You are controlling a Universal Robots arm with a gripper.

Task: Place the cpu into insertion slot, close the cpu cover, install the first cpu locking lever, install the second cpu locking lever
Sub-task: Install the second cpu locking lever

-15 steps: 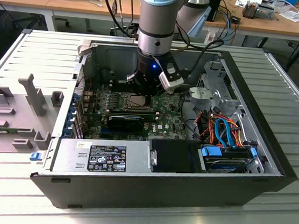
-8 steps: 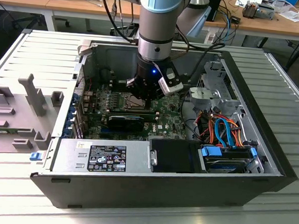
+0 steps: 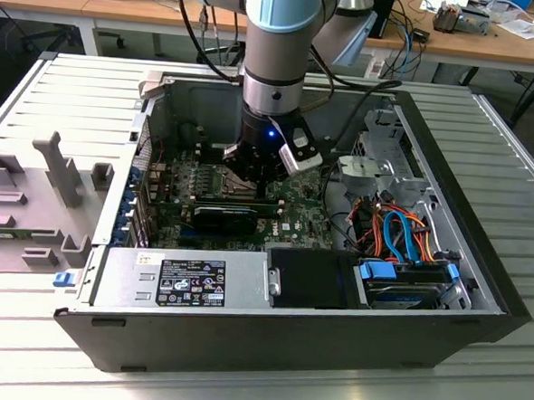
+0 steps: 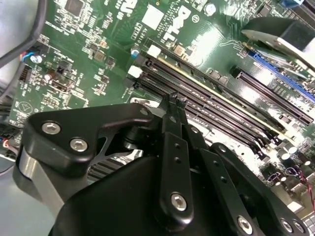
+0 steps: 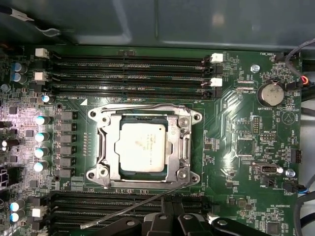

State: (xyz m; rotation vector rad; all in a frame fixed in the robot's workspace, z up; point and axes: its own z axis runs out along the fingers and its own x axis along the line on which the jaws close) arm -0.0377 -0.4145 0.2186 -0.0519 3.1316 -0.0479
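We see an open black desktop computer case (image 3: 286, 333) lying on a ribbed silver-grey metal table (image 3: 65, 88), with wooden desks (image 3: 97, 8) and loose cables across the top of the exterior view. At the left of that frame sits a grey plastic fixture block (image 3: 31, 195). The grey-and-blue robot arm (image 3: 277, 37) reaches down into the middle of the case, its black gripper (image 3: 255, 177) low over the green motherboard (image 5: 236, 98). In the first wrist view, the small square silver-topped cpu (image 5: 142, 146) lies at frame centre inside the square metal-rimmed insertion slot (image 5: 103, 147), and the thin silvery cpu cover (image 5: 184, 142) lies flat around it. A thin wire lever (image 5: 128, 209) angles up off the board at lower centre, near the fingertips (image 5: 167, 221) of the gripper, which is cut off by the bottom edge. In the second wrist view the gripper (image 4: 173, 101) has its fingers drawn together; whether they pinch anything is hidden by the black linkage.
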